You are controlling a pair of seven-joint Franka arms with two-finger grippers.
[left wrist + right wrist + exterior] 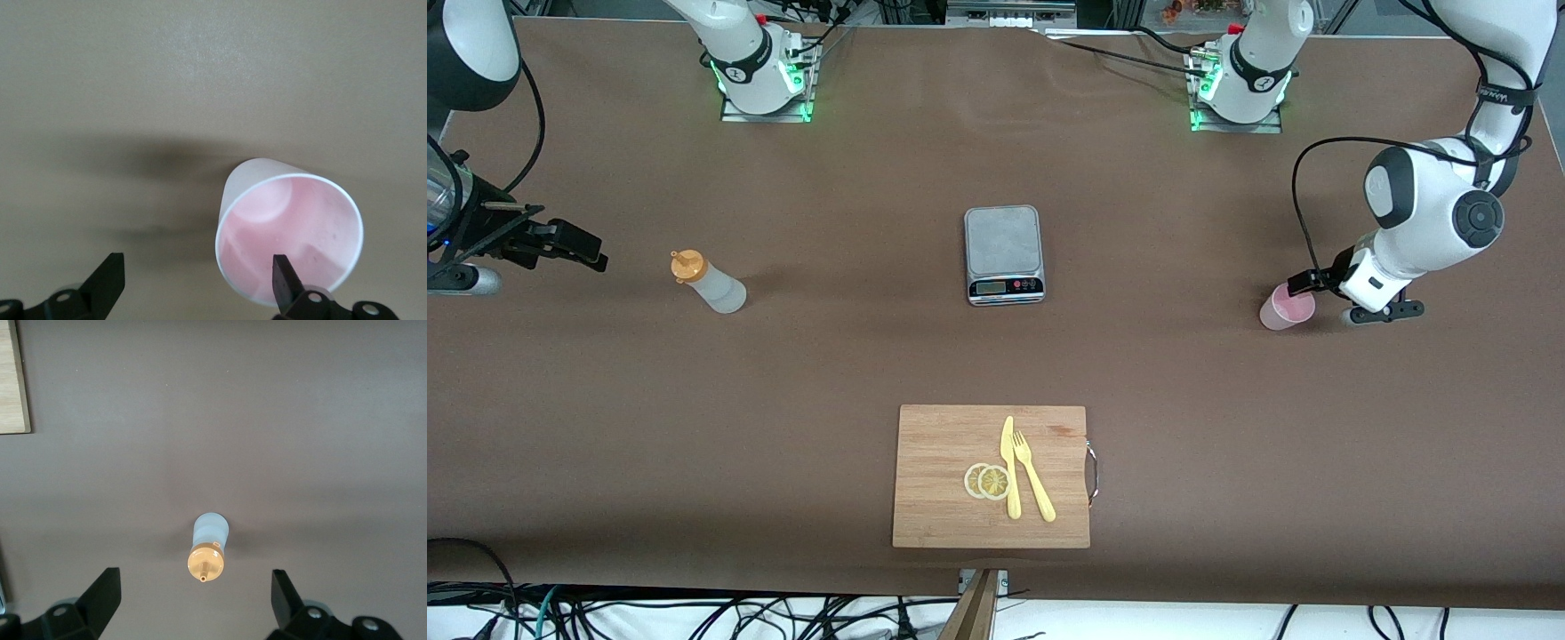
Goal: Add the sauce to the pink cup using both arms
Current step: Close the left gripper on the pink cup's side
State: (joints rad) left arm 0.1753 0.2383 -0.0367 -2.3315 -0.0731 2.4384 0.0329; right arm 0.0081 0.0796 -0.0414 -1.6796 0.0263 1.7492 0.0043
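Counting: one sauce bottle (708,283), one pink cup (1286,308), both upright on bench (827,373).
Left hand (197,283): spread, one finger (288,283) over cup's rim.
Right hand (193,599): spread, above bottle.

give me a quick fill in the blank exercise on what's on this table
1. The sauce bottle has an ____ cap.
2. The left gripper is beside the ____ cup.
3. The knife and fork lie on the wooden ____.
4. The scale carries ____ on its platform.

Missing words: orange; pink; cutting board; nothing
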